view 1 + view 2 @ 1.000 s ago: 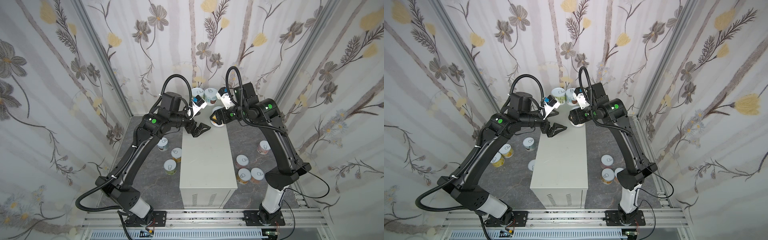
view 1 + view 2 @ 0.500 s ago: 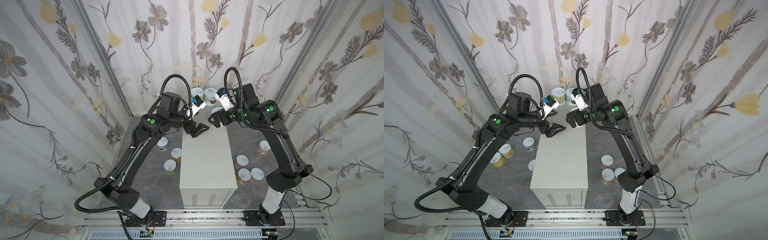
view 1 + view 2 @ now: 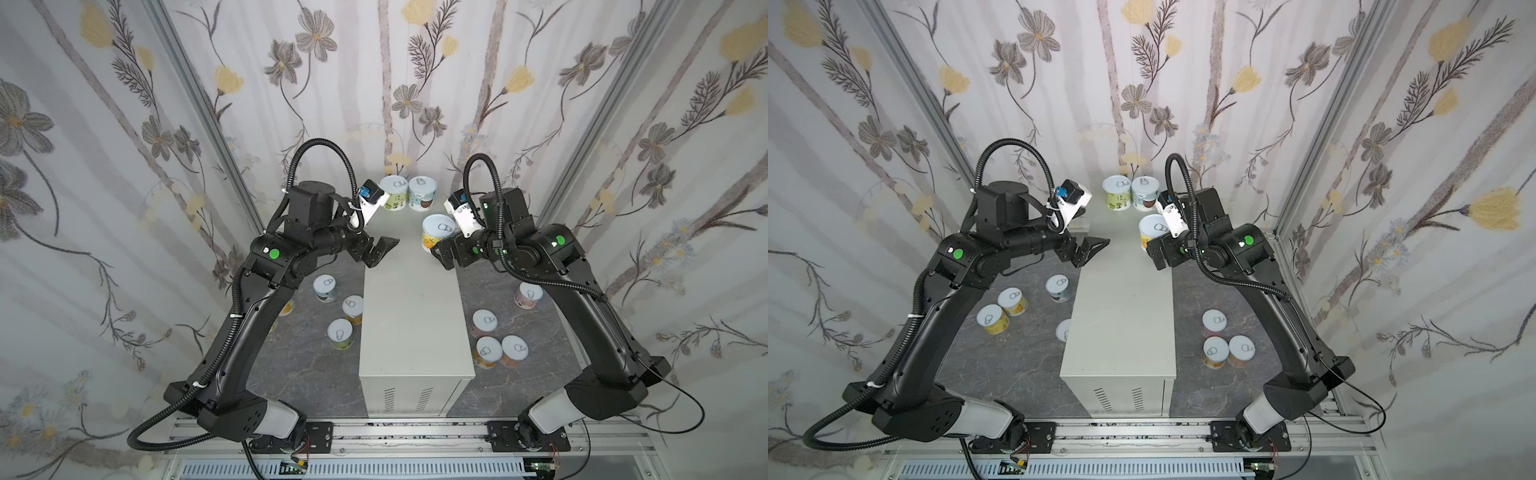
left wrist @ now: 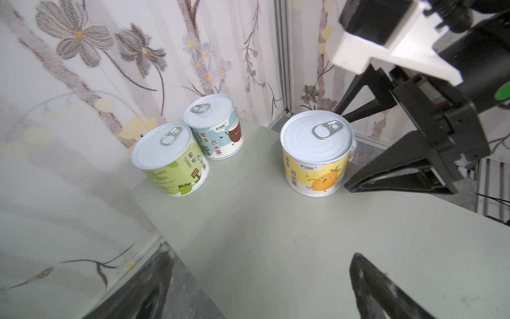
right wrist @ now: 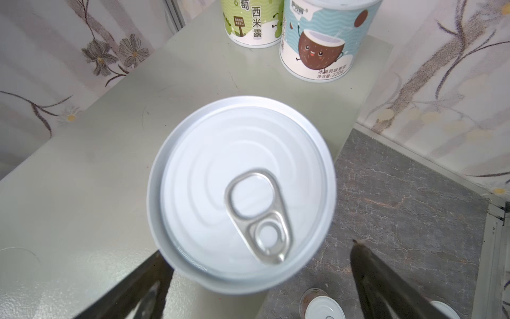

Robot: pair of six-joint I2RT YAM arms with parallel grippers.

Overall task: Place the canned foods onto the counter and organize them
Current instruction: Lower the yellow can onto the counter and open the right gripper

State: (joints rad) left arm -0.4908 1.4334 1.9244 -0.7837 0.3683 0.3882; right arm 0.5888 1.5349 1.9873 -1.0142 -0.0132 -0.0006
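Right wrist view: looked straight down on the white lid of the yellow can [image 5: 240, 190], standing upright on the counter [image 5: 82, 179], close to the right long edge and near the far end. Gripped no longer. Found the right gripper [image 5: 258, 248] with jaws spread wide, one finger on each side of the can's near half, apparently clear of the label.

One second before, already had the jaws open at this can, which stood in about the same place. Half a second before, still had them open. Since then drew back a little toward the counter's edge, as seen in both top views.

Moved the left gripper [image 3: 384, 252] up and away to the left, over the left edge of the counter's far part, jaws spread too and holding nothing.

Counted three cans on the counter: the green can [image 3: 394, 198] and the blue can [image 3: 420, 198] close together at the far end, perhaps touching, and the yellow one apart in front of them, more to the right.

Judged the placing of this third can as not yet finished. Left the remaining cans on the dark floor [image 3: 299, 365], on both sides of the counter, still to be fetched.

Judged the row not tidy yet: out of line with the pair and rather near the edge. Needed care in the retreat, with the fingers flanking the can; could push it off with a sideways move.
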